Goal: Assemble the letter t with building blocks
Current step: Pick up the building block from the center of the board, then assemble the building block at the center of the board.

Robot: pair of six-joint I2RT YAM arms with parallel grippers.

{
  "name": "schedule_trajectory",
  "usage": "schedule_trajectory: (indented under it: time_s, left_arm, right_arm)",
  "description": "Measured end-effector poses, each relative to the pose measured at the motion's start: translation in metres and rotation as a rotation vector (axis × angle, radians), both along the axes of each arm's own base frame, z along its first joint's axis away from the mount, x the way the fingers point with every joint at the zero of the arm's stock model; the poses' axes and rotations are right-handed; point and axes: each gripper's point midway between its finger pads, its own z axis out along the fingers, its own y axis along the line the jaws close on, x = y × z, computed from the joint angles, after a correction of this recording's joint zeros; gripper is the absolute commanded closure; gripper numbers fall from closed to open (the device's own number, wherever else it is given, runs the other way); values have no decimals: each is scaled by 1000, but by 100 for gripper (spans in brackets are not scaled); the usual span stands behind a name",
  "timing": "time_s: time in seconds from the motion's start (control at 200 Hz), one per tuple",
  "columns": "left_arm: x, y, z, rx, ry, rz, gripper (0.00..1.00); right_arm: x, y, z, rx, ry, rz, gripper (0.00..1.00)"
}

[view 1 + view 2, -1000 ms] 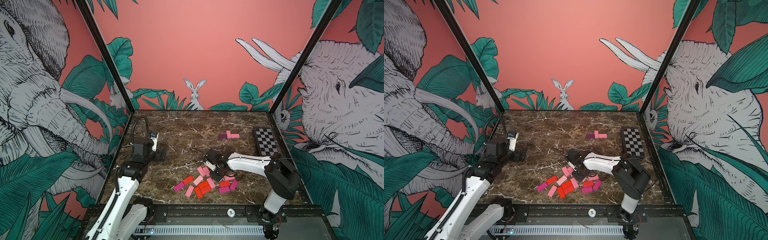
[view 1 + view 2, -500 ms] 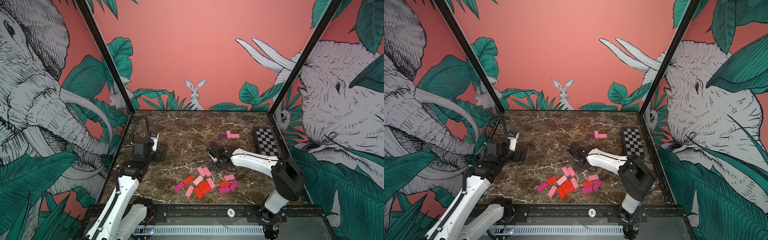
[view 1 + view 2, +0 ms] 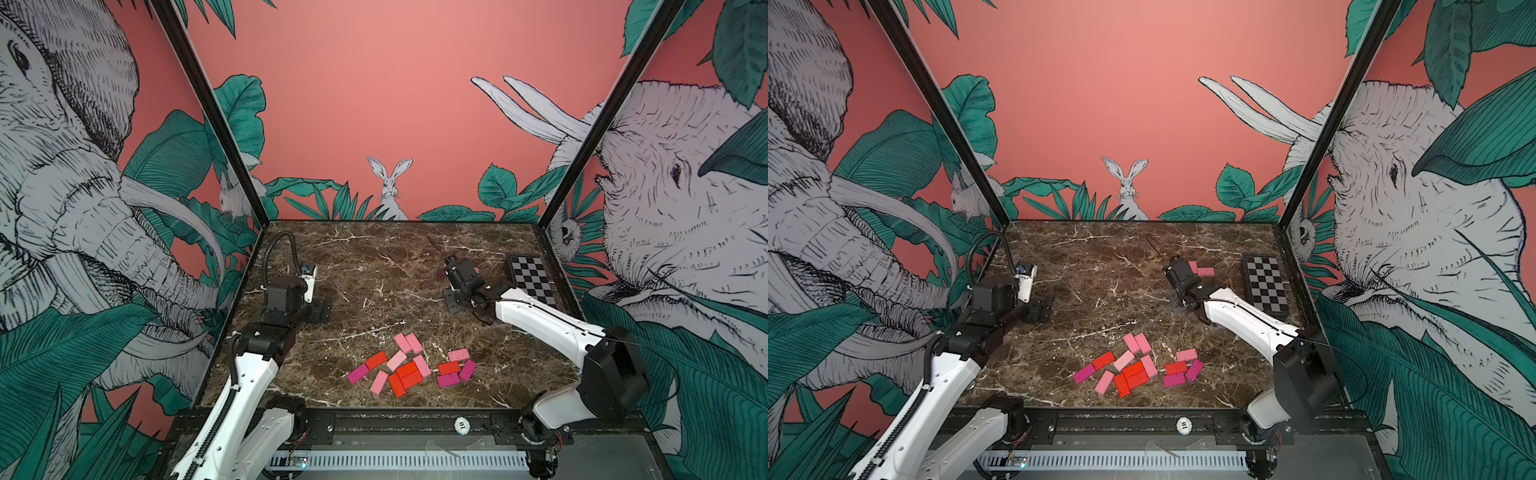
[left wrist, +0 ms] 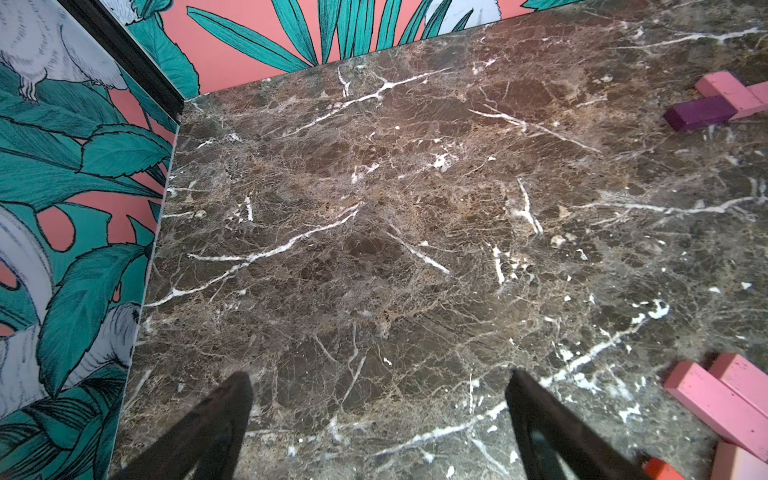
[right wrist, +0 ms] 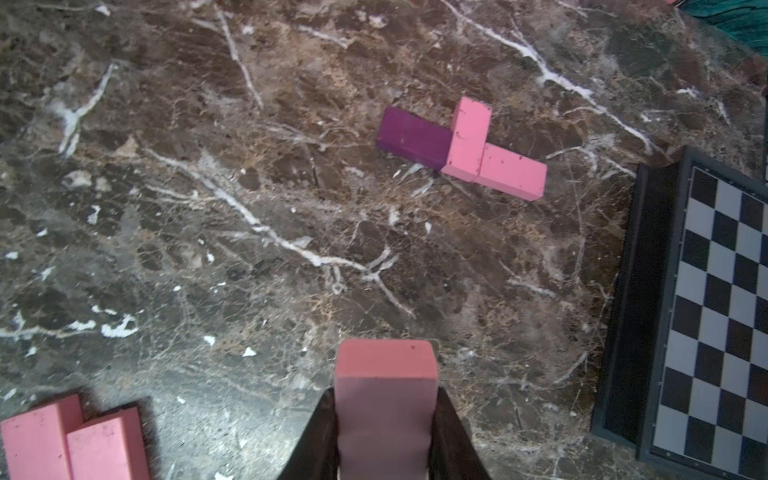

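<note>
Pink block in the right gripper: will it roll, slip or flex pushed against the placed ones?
Pink block looks rigid, flat-sided: unlikely to roll or flex. Right gripper pinches two faces: probably secure. Loose purple block may shift.

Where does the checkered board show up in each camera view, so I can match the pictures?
In a top view: checkered board on the table, far right side.
In a top view: same spot.
Left wrist: not in it.
Right wrist: cropped at the frame edge.
Shared landmark: the purple-and-pink block cluster near the board; every view shows some of it.
</note>
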Motion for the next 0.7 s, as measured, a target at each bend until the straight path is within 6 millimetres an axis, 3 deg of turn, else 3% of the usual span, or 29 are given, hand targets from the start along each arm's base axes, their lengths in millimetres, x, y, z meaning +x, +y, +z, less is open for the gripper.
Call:
schedule_trajectory:
  time_s: [0.215, 0.455, 0.695]
  left_arm:
    - [0, 0, 0, 0, 0, 0, 2]
    - [0, 0, 1, 0, -3, 0, 3]
    - [-1, 0, 4, -3, -14, -1, 3]
  right_arm:
    - [42, -18, 9, 20, 20, -88, 100]
    - [77, -23, -33, -27, 183, -144, 100]
    - [89, -33, -59, 1, 295, -224, 100]
